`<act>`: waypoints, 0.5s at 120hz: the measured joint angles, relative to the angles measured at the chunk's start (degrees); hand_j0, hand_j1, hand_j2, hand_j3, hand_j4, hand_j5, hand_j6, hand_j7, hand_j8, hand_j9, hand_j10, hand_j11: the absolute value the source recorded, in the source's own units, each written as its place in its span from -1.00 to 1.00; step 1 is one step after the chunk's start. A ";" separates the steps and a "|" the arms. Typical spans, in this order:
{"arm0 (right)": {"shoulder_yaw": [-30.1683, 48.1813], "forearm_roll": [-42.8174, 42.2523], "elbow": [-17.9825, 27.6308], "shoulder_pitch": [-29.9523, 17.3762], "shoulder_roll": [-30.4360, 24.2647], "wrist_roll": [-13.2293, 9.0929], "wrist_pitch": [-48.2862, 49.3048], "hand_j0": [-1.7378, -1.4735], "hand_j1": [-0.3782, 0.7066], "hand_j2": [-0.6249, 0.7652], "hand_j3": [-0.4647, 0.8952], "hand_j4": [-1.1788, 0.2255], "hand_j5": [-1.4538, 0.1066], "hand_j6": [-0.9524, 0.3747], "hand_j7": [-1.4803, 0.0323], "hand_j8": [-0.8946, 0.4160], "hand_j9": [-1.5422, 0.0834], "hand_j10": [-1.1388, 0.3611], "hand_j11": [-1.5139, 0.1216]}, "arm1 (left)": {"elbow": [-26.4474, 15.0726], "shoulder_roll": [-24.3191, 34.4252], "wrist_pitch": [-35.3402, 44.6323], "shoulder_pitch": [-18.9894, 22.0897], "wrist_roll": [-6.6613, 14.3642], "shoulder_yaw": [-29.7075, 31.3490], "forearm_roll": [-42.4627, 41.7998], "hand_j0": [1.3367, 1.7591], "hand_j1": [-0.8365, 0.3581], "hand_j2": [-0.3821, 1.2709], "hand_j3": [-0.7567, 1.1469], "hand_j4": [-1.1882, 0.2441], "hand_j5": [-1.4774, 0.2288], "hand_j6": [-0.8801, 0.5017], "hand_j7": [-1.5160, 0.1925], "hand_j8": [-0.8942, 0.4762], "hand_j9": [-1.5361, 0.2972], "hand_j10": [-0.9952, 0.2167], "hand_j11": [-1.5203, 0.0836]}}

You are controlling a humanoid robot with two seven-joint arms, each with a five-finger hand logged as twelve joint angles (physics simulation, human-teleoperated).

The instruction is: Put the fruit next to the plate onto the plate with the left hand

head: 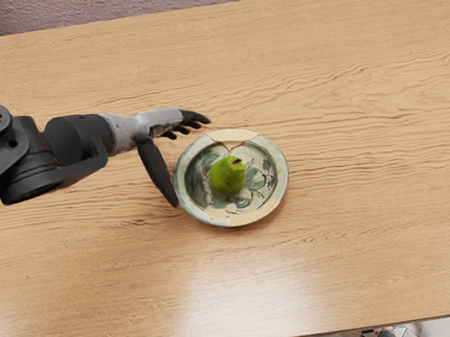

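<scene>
A green pear [228, 175] rests in the middle of a patterned ceramic plate [272, 187] near the centre of the wooden table. My left hand [173, 147] hovers just left of the plate's rim, its arm coming in from the left edge. The fingers [192, 121] are spread and hold nothing; the thumb [158, 172] points down toward the table beside the plate. The hand is apart from the pear. The right arm is out of view.
The wooden table [346, 74] stretches wide around the plate. A textured wall runs along the far edge at the top. The table's front edge lies near the bottom of the view.
</scene>
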 joint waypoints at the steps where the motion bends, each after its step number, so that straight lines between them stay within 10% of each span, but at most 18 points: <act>1: 0.00 0.00 0.00 0.00 0.00 0.00 0.00 -0.40 -0.95 -0.10 -0.32 0.68 0.86 0.43 0.96 0.37 0.90 0.52 0.85 | 0.00 0.11 -0.06 0.00 0.00 -0.06 -0.60 0.52 0.82 -0.49 -0.20 0.53 0.58 0.17 0.63 0.19 0.54 0.48 0.74; 60: -0.09 0.00 0.07 0.04 0.00 -0.01 0.00 -0.40 -0.95 -0.10 -0.32 0.68 0.86 0.43 0.96 0.36 0.90 0.52 0.85 | 0.06 15.73 -17.57 0.13 0.00 -4.55 -21.82 0.52 0.94 -0.53 -0.20 0.62 0.69 0.24 0.74 0.27 0.64 0.60 0.86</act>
